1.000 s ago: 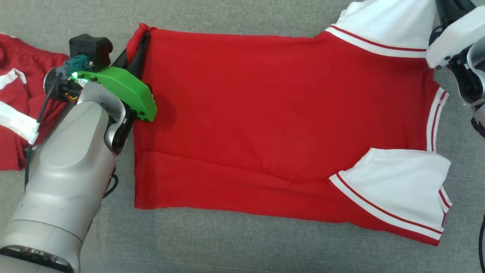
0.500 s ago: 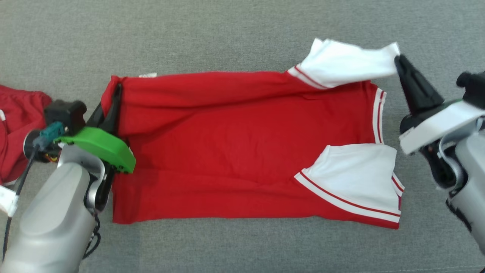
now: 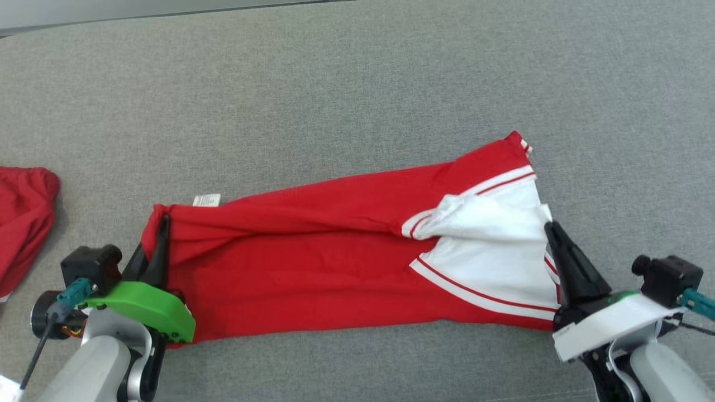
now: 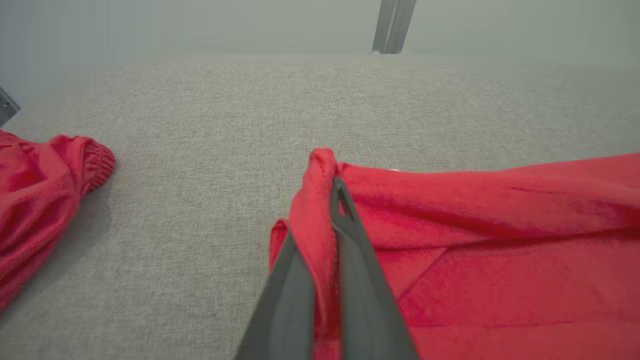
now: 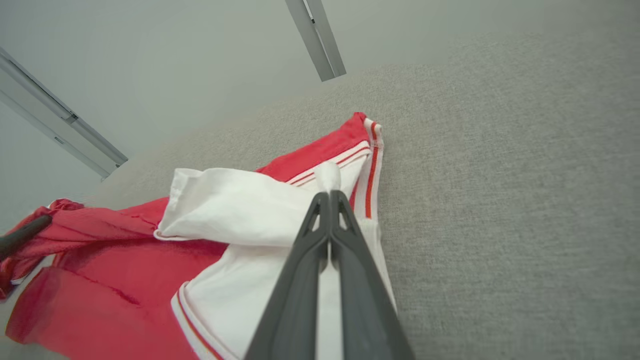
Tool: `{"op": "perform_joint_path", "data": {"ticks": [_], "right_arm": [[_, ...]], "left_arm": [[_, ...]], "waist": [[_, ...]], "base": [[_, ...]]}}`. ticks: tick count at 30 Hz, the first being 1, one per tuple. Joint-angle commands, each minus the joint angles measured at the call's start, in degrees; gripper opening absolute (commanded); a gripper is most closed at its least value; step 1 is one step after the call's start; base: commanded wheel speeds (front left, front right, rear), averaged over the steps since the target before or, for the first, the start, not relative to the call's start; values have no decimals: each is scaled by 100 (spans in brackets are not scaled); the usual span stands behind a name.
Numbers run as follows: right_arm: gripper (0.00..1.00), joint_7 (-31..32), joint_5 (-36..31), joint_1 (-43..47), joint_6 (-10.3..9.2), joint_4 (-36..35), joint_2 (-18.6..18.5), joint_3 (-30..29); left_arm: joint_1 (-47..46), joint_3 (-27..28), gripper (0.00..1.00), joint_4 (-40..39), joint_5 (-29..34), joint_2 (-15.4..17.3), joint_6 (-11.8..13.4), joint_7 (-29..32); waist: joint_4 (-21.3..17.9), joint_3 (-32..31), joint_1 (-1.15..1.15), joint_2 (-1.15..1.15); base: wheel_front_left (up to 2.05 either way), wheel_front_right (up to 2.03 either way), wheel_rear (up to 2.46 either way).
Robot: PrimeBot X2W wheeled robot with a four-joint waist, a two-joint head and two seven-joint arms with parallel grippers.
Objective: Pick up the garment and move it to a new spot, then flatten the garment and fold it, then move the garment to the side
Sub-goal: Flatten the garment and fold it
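Since half a second ago, both arms have carried the far edge of the garment (image 3: 313,268) toward the robot. The far white sleeve (image 3: 480,218), which was lifted clear beyond the red body, now drapes over the near white sleeve (image 3: 491,279). The shirt has narrowed into a loose band. It lies across the grey tabletop (image 3: 357,84), running from lower left up to the right in the head view, with a small white label (image 3: 206,199) just beyond its far left edge.

The left pincer (image 3: 162,229) is clamped on a red fold at the hem corner; the left wrist view shows cloth squeezed between its dark fingers (image 4: 350,240). The right pincer (image 3: 550,229) is closed tight on the tip of the far sleeve, with a nub of white poking past the fingertips (image 5: 328,195). A second red garment (image 3: 22,218) sits well apart at the left.
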Motion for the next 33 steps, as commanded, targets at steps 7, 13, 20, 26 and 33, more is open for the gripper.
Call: {"op": "perform_joint_path", "data": {"ticks": [7, 13, 20, 26, 33], "right_arm": [[100, 291, -410, 782, 0, -355, 346, -225], [100, 427, -1048, 1006, 0, -884, 520, -695], [100, 781, -1858, 968, 0, -1460, 820, -1372], [100, 972, -2153, 1091, 0, -1640, 975, -1544], [100, 1077, -2204, 1163, 0, -1738, 1013, -1587]], "left_arm": [[679, 263, 100, -247, -172, -28, 358, -148], [1116, 662, 100, -997, 443, -234, 1063, -303], [1520, 808, 100, -1826, 1040, -448, 1404, -299], [1758, 714, 100, -1928, 1200, -517, 1435, -296], [1800, 741, 100, -1849, 1223, -561, 1378, -296]], "waist": [[-166, -265, 0, 0], [-220, -455, 0, 0], [-240, -621, 0, 0], [-215, -763, 0, 0], [-169, -785, 0, 0]], "base": [[0, 0, 0], [0, 0, 0], [0, 0, 0], [0, 0, 0], [0, 0, 0]]}}
